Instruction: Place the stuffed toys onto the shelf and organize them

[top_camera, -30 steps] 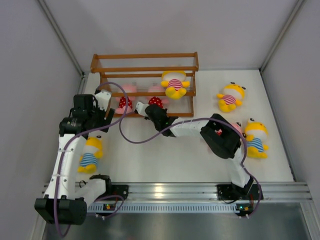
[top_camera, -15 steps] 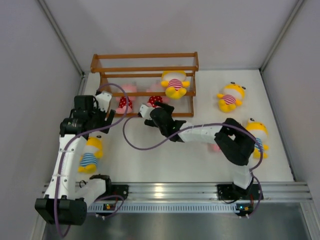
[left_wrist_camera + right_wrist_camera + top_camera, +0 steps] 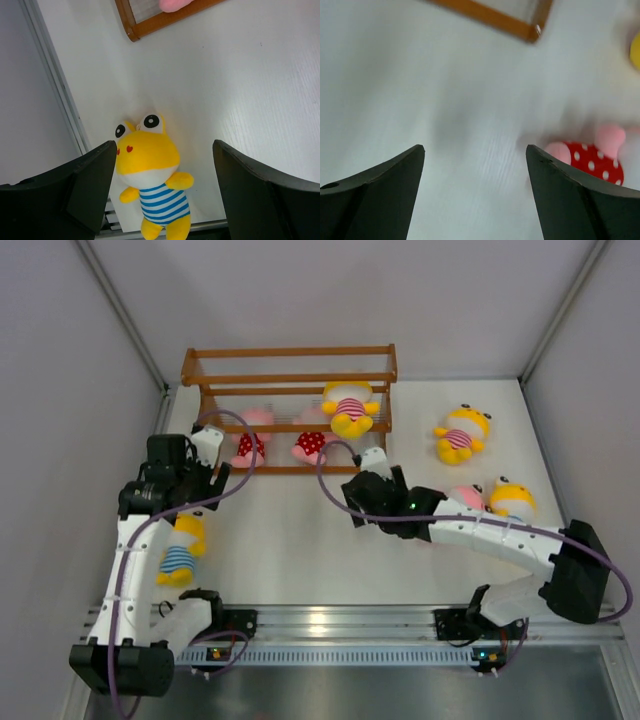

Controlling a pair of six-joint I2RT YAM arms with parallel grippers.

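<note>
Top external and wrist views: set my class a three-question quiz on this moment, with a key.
1. True or false: the right gripper is shut on a toy.
2. How many stuffed toys sit on the shelf?
3. The yellow toy under the left gripper wears: A red dots, B blue stripes, C pink stripes.
Key: 1 false; 2 three; 3 B.

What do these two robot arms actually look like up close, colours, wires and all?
Both the left arm and the right arm are built of smooth white segments joined by chunky black joints. A thin purple cable trails along each one. Their jaws are two broad, dark, wedge-shaped plates. Both arms are bolted to a silver metal rail.
</note>
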